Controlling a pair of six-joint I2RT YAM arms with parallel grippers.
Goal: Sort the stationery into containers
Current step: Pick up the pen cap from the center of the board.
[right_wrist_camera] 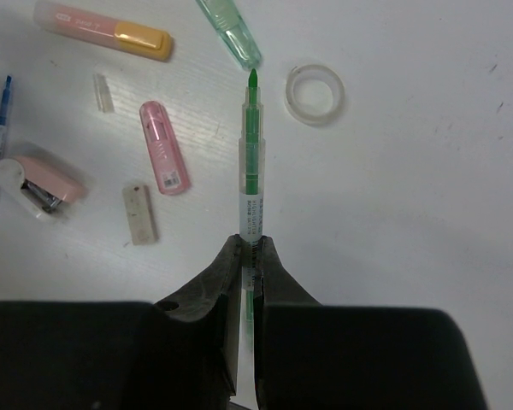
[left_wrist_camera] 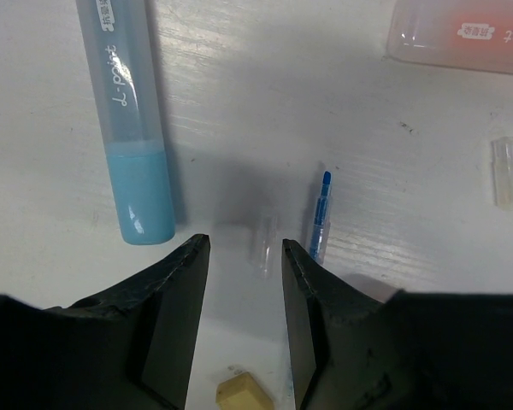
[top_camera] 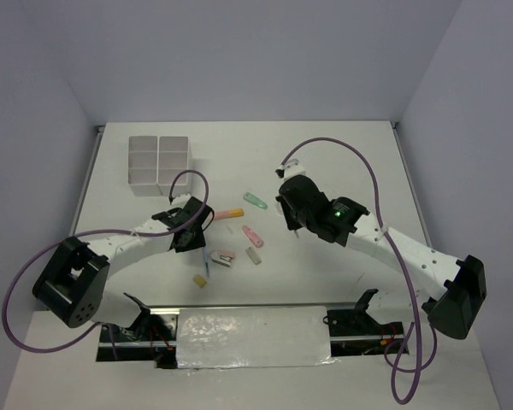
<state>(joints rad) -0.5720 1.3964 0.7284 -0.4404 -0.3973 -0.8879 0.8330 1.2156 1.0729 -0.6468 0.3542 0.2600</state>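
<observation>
Left gripper [left_wrist_camera: 244,243]: jaws apart, holding nothing, low over the table. Blue highlighter [left_wrist_camera: 128,128] just to its left, thin blue pen [left_wrist_camera: 319,218] just to its right, tan block [left_wrist_camera: 239,395] between the jaws near their base. Looks like lining up a pick: centre on one item, then close. Left arm is stretched forward, white divided box [top_camera: 158,161] near, beyond it. Right gripper [right_wrist_camera: 250,243]: clamped on green pen [right_wrist_camera: 252,171], tip near tape ring [right_wrist_camera: 314,92]. Next, I'd guess, carry it to the box, a long cross-table reach
</observation>
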